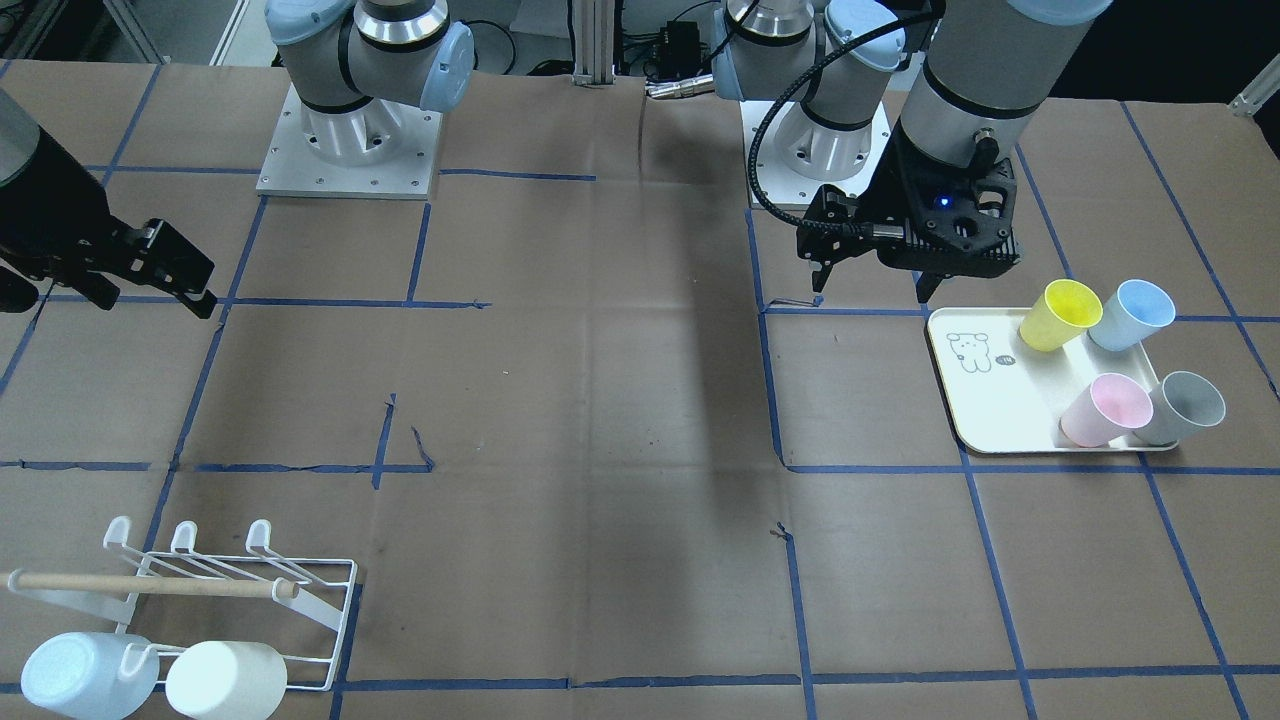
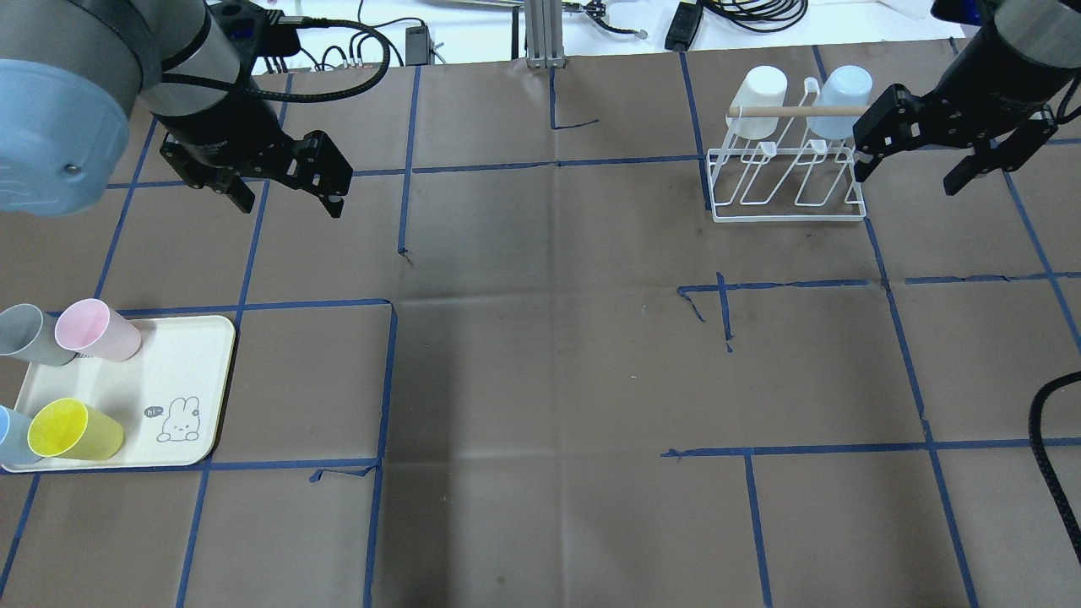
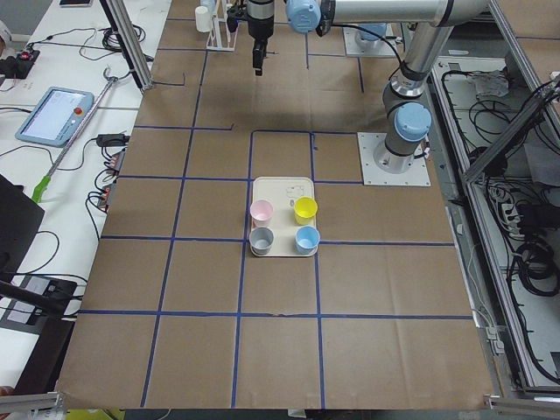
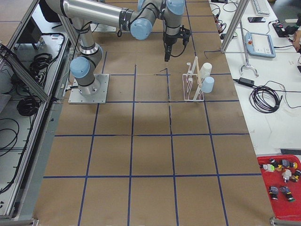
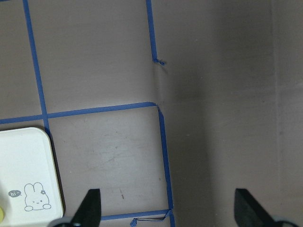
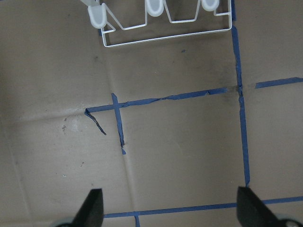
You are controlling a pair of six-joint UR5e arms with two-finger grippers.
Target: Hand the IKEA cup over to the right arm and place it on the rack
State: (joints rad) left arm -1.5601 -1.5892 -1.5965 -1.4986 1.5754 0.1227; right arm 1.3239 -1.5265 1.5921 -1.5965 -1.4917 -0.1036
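Observation:
Several IKEA cups stand upright on a cream tray (image 2: 198, 355): yellow (image 2: 76, 429), pink (image 2: 97, 329), grey (image 2: 29, 335) and blue (image 1: 1130, 315). My left gripper (image 2: 291, 203) hangs open and empty above the table, just beyond the tray; the left wrist view shows its gripper (image 5: 168, 208) open over bare paper with the tray's corner (image 5: 23, 161) beside it. The white wire rack (image 2: 790, 203) holds a white cup (image 2: 760, 100) and a light-blue cup (image 2: 838, 101) on its pegs. My right gripper (image 2: 908, 179) is open and empty next to the rack's end, with the rack's edge (image 6: 165, 38) in its wrist view.
Brown paper with blue tape lines covers the table (image 2: 549, 355). The two arm bases (image 1: 350, 150) stand at the robot's side. A black cable (image 2: 1051, 439) loops in at the right edge. The wooden dowel (image 1: 150, 585) lies across the rack.

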